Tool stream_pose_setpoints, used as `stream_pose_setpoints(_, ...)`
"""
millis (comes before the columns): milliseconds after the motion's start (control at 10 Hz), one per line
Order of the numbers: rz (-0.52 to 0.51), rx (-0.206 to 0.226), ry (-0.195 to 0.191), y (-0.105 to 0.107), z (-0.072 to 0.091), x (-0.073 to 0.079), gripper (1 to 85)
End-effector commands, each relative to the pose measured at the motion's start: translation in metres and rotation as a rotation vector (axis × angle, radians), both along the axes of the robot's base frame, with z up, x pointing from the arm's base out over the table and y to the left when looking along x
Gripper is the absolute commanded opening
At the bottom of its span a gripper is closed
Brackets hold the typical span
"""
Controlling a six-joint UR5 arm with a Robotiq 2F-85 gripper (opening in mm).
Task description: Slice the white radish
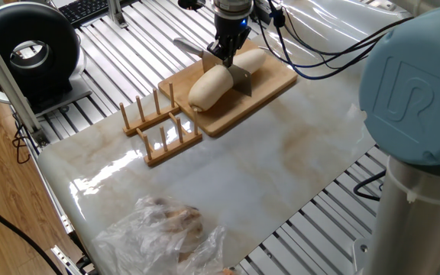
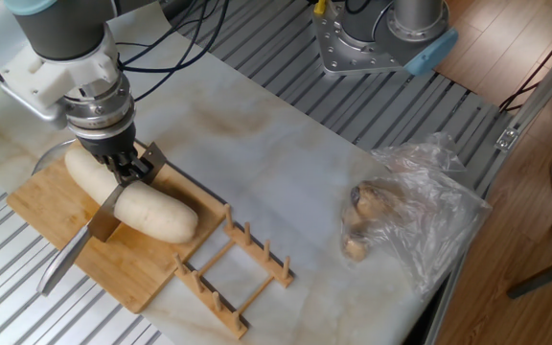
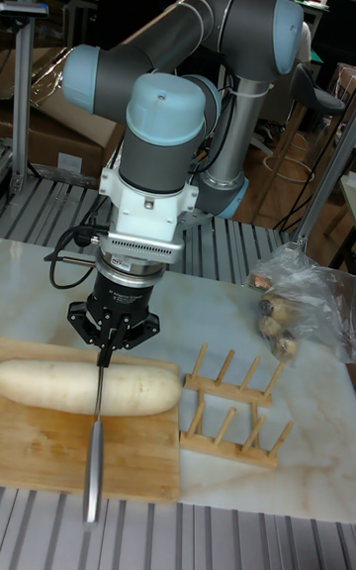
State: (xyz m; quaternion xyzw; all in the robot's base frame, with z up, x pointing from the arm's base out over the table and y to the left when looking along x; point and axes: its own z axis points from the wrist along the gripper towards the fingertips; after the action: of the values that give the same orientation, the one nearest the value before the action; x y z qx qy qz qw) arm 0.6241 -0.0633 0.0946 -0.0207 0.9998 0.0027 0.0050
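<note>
My gripper (image 3: 104,350) pinches the knife (image 3: 94,431) (blade edge-down) into the white radish (image 3: 89,388), which lies lengthwise on the wooden cutting board (image 3: 59,451), beside the peg rack (image 3: 232,417).
</note>
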Motion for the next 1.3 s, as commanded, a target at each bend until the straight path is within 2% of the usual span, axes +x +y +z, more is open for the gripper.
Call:
stream_pose_setpoints(0,-0.014,0.017,0.008,0.0036,-0.0006,-0.0041,1.3)
stream_pose_setpoints(300,-0.019,0.023,0.023,0.0048,-0.0015,-0.0096,1.3)
stream_pose_setpoints(1200,-0.025,0.034,0.019,0.0059,-0.0067,-0.0098,1.3)
